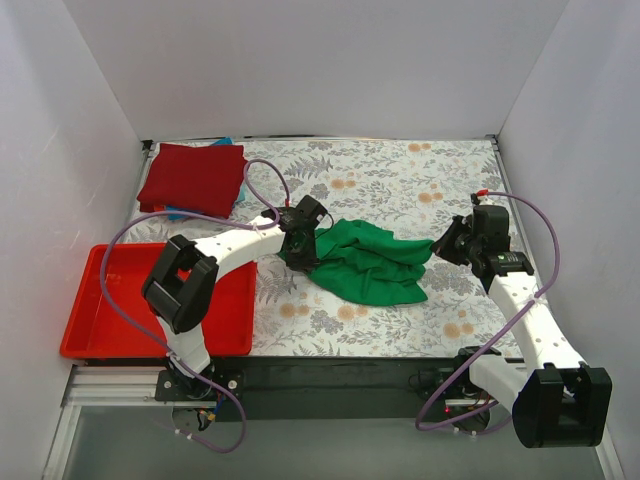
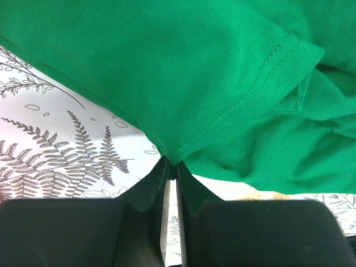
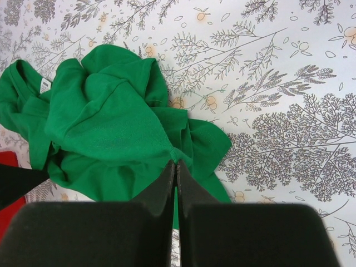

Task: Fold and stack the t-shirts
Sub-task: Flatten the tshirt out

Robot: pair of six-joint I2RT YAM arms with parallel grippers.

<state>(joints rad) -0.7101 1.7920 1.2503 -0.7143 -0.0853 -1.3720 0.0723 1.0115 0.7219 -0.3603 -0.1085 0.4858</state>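
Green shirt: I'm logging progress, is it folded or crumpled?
Crumpled. The green shirt lies in a loose, wrinkled heap with no flat folds; the left hand and right hand each pinch an edge.

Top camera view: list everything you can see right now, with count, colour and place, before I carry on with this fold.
green t-shirt: one, bright green, crumpled at mid-table between the two grippers
dark red t-shirt: one, dark red, folded, far left corner of the table
blue cloth: one edge only, blue, showing from under the dark red t-shirt
tray: one, red, near left of the table, partly behind the left arm
table: one, white floral cover
cables: two, purple, one looping off each arm
left gripper: one, black, shut on a hemmed corner of the green t-shirt
right gripper: one, black, shut on the shirt's opposite end
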